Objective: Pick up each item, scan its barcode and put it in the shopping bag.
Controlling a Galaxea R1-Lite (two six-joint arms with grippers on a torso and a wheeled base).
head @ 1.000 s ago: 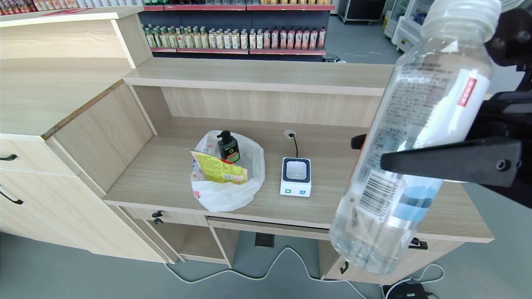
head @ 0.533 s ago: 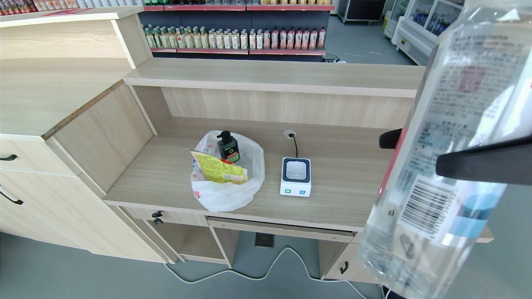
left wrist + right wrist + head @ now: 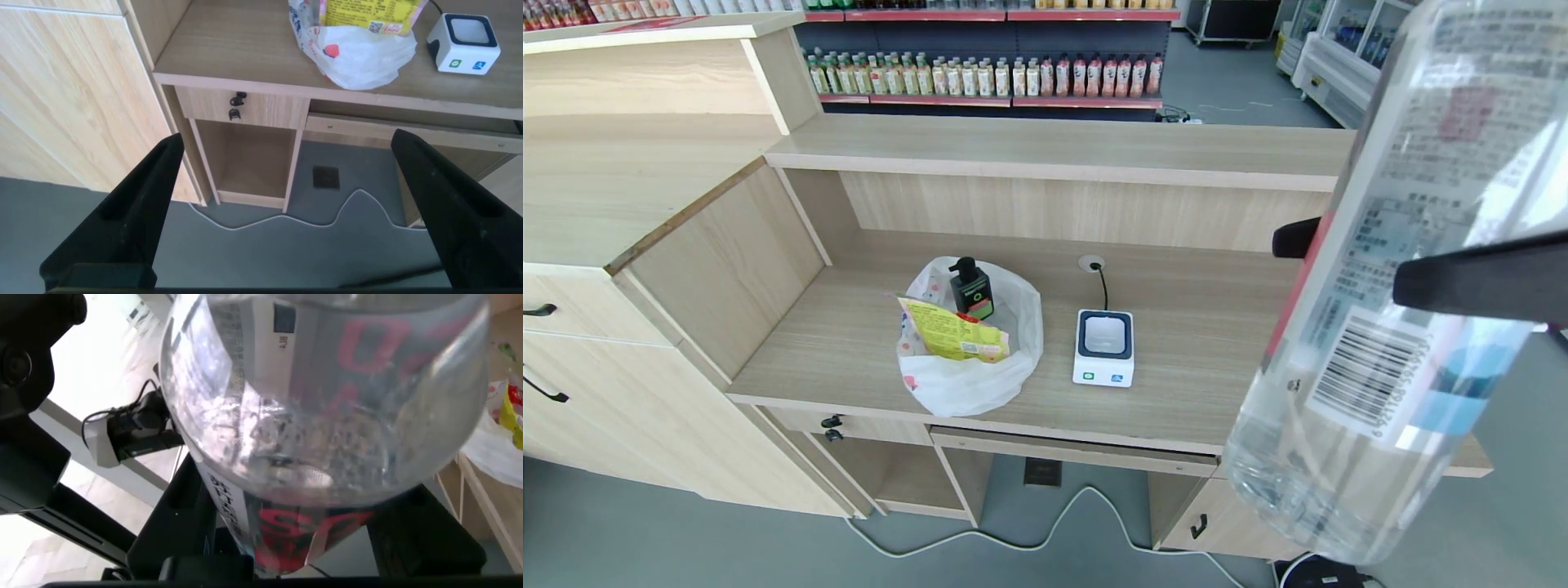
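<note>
over the last second the water bottle (image 3: 1405,310) has swung further out past the right end of the counter (image 3: 1192,327) and nearer the head camera; in the last half second it has barely drifted. the right gripper (image 3: 1388,261) stays clamped around its middle, one finger in front of the label and one behind. the bottle hangs tilted, cap end up, with its barcode (image 3: 1368,371) facing up towards the camera rather than down at the scanner (image 3: 1103,346), which sits near the front edge just beside the shopping bag (image 3: 968,384).

so the pick looks done and the scan does not: the bottle probably has to be carried back over the counter and turned.

the bag already holds a pump bottle (image 3: 971,290) and a yellow packet (image 3: 952,331). the left gripper (image 3: 288,143) hangs spread wide and empty, high before the counter's front edge.
</note>
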